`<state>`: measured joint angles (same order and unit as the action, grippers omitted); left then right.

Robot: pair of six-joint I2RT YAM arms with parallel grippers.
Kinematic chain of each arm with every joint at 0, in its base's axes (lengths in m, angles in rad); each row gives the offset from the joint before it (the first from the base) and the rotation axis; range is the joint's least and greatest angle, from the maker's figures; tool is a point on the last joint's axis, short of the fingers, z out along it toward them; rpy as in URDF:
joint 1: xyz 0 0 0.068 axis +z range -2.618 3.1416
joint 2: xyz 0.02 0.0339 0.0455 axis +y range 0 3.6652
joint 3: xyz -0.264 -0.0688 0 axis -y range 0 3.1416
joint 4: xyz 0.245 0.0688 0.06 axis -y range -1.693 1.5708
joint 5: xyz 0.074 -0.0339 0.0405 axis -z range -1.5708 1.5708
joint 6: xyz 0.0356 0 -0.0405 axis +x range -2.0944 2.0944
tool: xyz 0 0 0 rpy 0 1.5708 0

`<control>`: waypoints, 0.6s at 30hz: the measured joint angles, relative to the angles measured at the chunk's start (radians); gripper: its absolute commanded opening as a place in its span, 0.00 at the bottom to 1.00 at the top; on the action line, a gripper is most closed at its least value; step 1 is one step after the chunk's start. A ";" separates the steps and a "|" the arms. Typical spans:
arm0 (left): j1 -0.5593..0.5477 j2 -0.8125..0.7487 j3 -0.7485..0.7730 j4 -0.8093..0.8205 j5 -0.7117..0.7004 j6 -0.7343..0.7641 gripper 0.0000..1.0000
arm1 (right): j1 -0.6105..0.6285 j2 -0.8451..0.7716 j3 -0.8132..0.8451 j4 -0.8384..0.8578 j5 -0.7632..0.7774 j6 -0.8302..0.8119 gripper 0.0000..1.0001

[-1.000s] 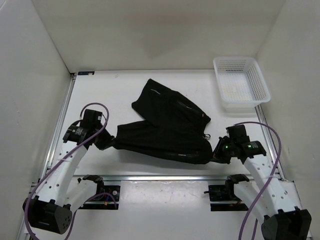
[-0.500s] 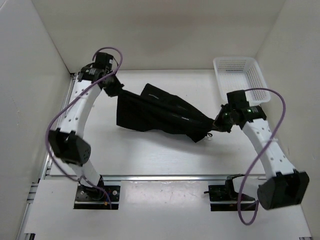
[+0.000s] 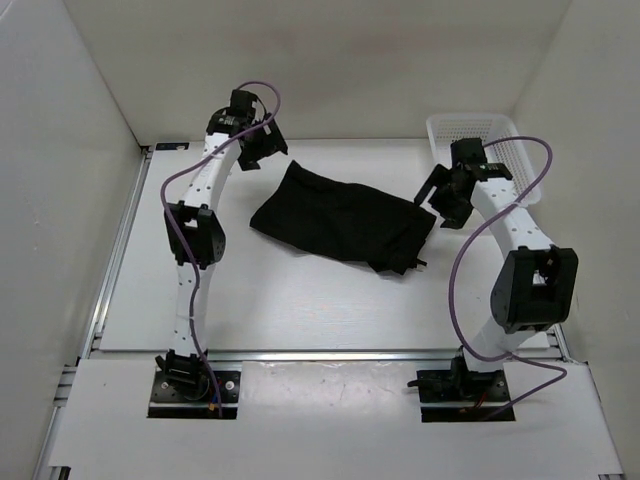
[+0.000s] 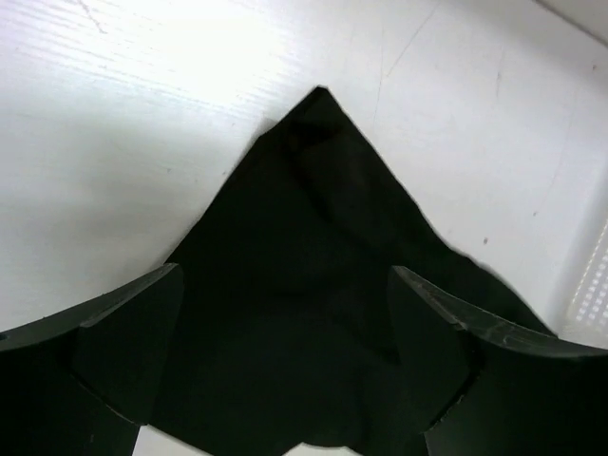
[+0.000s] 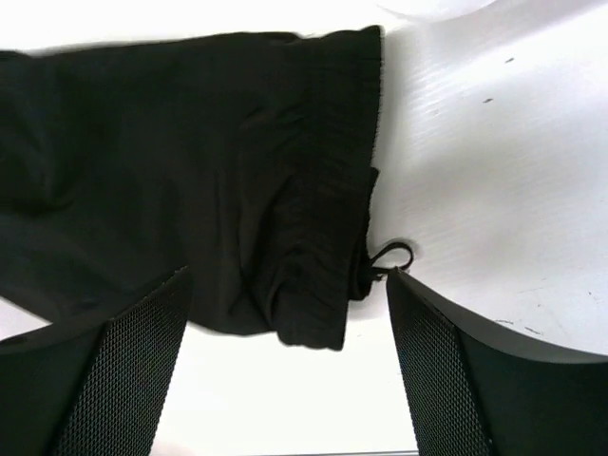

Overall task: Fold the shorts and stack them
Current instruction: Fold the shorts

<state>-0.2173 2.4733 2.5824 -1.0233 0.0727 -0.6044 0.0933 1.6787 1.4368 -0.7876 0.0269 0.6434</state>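
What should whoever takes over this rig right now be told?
Left gripper: open, holding nothing, above the far-left corner of the shorts.
Right gripper: open, holding nothing, above their right edge, close to the white basket.
Shorts: mid-table, lying flat, apparently folded over; a drawstring loop pokes out on the right.
Done: seemingly one fold.
Left: any further fold, then stacking. That black pile holds one pair.
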 measured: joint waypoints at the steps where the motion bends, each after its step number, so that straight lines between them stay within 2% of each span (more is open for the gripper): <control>1: 0.000 -0.023 -0.032 0.006 0.000 0.013 1.00 | 0.004 -0.013 -0.003 0.003 0.000 -0.005 0.85; 3: 0.002 -0.101 -0.134 0.029 0.000 0.039 0.96 | 0.013 -0.053 -0.033 0.015 0.000 -0.014 0.84; 4: 0.003 -0.150 -0.194 0.032 0.000 0.050 0.88 | 0.018 -0.082 -0.066 0.025 -0.003 -0.019 0.84; 7: 0.005 -0.313 -0.402 0.056 0.000 0.076 0.88 | 0.028 -0.155 -0.182 0.043 -0.035 -0.023 0.87; 11: 0.005 -0.451 -0.651 0.077 -0.002 0.084 0.98 | 0.029 -0.173 -0.324 0.067 -0.105 -0.011 0.94; 14: 0.005 -0.431 -0.763 0.088 -0.002 0.084 1.00 | 0.029 -0.167 -0.384 0.089 -0.166 0.004 0.94; 18: 0.005 -0.309 -0.793 0.093 0.006 0.084 1.00 | 0.030 -0.121 -0.389 0.155 -0.222 0.013 0.94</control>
<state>-0.2123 2.1647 1.7889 -0.9306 0.0792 -0.5201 0.1230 1.5578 1.0473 -0.6327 -0.1951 0.6559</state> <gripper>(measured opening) 0.991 0.953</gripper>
